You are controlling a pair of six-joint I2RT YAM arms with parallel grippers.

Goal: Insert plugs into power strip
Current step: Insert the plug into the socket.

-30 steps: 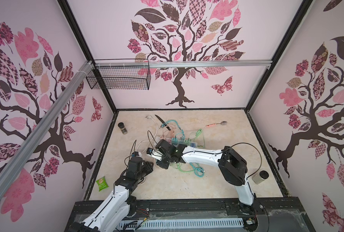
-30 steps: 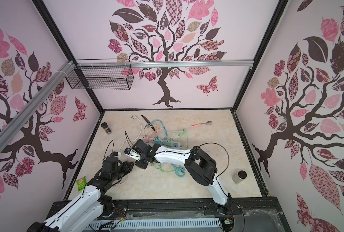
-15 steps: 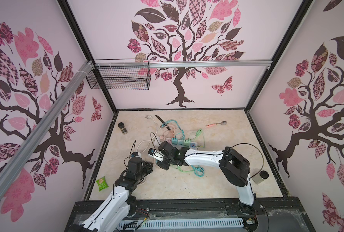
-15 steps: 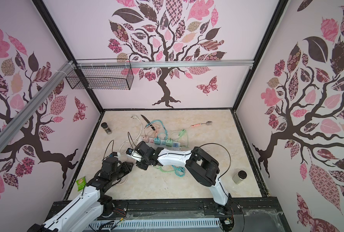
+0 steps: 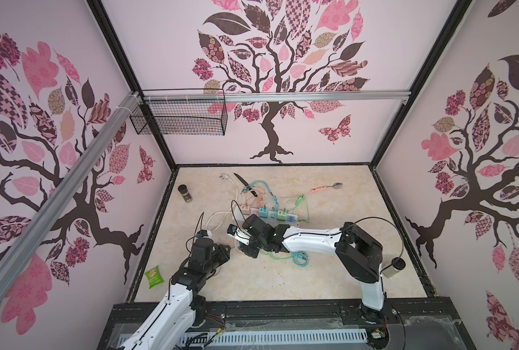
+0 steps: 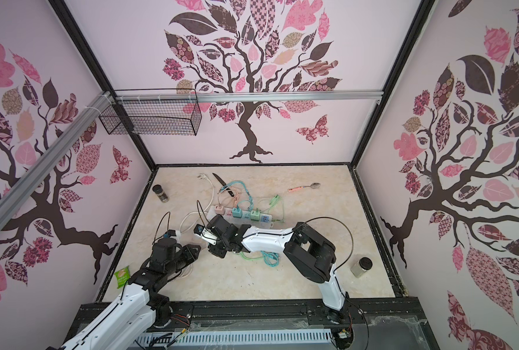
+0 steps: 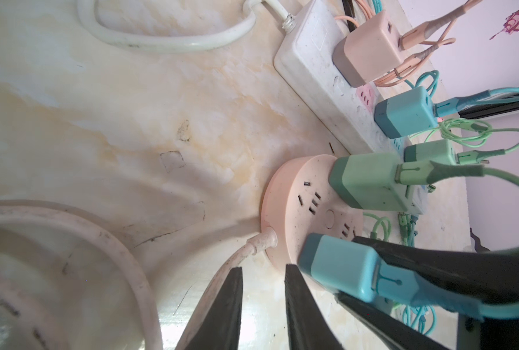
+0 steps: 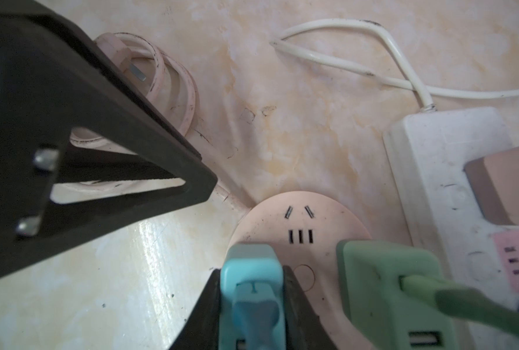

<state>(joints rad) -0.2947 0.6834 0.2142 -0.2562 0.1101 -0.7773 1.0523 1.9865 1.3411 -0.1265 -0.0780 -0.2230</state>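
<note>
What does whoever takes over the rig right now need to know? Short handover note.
Left tool: open a little, empty, beside the pink cord of the round pink socket hub.
Right tool: shut on the held teal adapter, which stands on the hub's face. Whether it is fully seated can't be judged.
Done: peach adapter, second teal adapter and mint adapter sit in the white power strip. A larger green adapter sits in the hub.
Left: probably press the held adapter home, release, back off.
</note>
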